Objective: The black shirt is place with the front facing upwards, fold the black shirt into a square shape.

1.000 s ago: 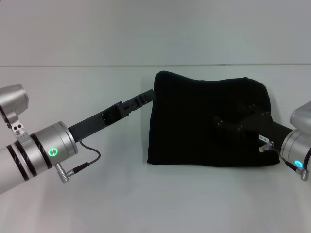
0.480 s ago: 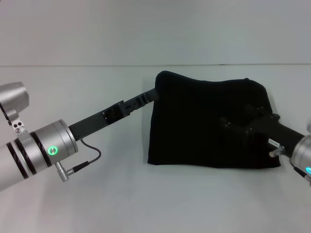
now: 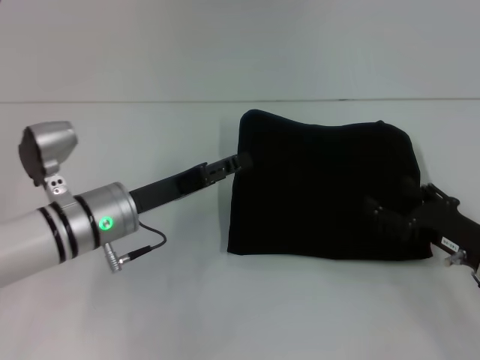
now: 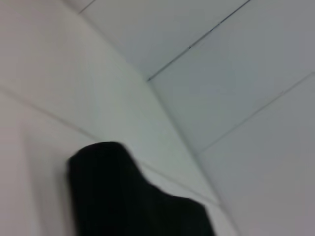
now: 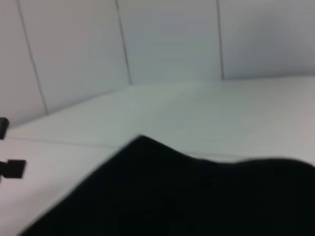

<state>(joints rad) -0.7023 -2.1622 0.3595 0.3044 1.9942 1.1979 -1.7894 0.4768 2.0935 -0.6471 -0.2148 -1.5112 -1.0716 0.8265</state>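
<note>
Shirt (image 3: 322, 187) lies folded on white table (image 3: 150, 300), hands (image 3: 241, 160) (image 3: 375, 210) flanking it.

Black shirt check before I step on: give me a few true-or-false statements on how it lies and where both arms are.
1. The black shirt lies folded into a compact, roughly square block. True.
2. White lettering shows on its upper face. False: only plain black cloth shows.
3. The left gripper is at the shirt's left edge. True.
4. The right gripper is far from the shirt, over bare table. False: it overlaps the shirt's lower right part.
</note>
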